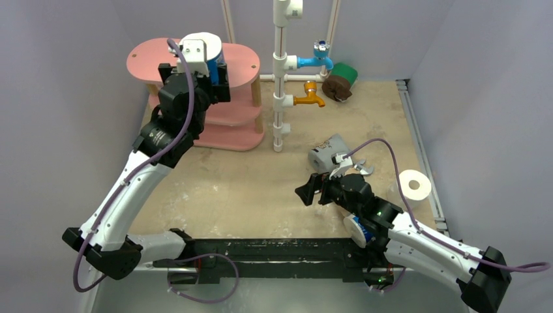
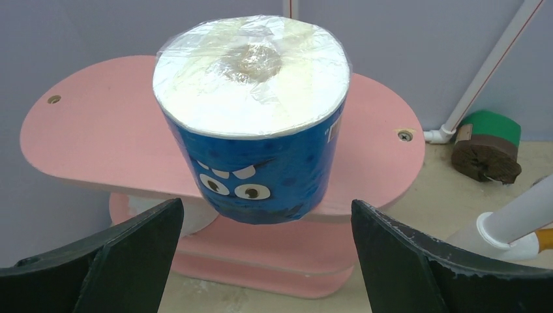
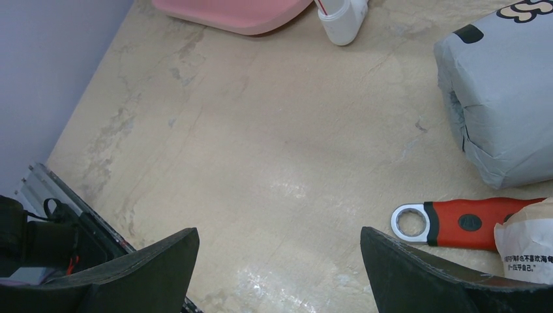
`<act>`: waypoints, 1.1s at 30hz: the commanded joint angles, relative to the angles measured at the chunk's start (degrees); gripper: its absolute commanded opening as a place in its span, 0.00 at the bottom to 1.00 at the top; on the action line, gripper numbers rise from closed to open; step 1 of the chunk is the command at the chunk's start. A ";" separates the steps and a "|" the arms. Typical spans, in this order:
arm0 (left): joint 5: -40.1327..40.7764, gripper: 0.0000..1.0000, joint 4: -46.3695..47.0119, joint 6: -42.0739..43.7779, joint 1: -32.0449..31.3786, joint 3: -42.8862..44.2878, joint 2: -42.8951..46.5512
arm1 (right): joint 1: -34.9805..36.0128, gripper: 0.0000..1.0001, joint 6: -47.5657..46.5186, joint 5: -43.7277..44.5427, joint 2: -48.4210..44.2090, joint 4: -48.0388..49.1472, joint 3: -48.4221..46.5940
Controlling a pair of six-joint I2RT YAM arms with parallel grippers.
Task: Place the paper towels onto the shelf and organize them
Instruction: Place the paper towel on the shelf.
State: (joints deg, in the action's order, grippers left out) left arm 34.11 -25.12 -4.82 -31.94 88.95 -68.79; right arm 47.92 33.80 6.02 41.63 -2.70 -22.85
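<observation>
Blue-wrapped roll (image 1: 216,68) stands on the pink shelf's (image 1: 147,59) top board, free of any grip.
From above, the left hand (image 1: 203,60) sits just in front of it; a white roll (image 1: 415,185) and a grey roll (image 1: 326,155) wait on the table (image 1: 228,189). The left wrist view shows the jaws spread wide on either side, not touching, with the roll at the board's near edge: nudge it inward, then back straight off. In the right wrist view the right hand (image 3: 280,231) hangs open over the table, near a wrench (image 3: 469,223).

Glossy, crinkled plastic film wraps the blue roll (image 2: 261,169); the pink shelf (image 2: 98,137) looks matt and smooth. The grey roll (image 3: 502,104) wears creased matt paper. The wrench (image 3: 456,223) pairs bright metal with red plastic on the mottled, faintly shiny table (image 3: 261,143).
</observation>
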 commanded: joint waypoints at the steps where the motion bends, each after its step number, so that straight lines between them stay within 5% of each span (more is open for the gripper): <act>1: 7.03 1.00 3.99 1.14 -1.35 2.90 -2.19 | -0.20 0.96 -0.58 -0.30 -0.19 2.16 0.34; 33: 20.91 1.00 0.76 -4.56 -2.13 9.49 -12.88 | -0.20 0.96 -0.40 -0.27 -1.45 1.90 0.71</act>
State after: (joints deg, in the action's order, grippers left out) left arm 52.18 -24.67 -9.06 -33.89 95.98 -81.12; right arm 47.92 33.82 6.02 41.08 -2.52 -22.33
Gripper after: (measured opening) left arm 0.998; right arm 0.965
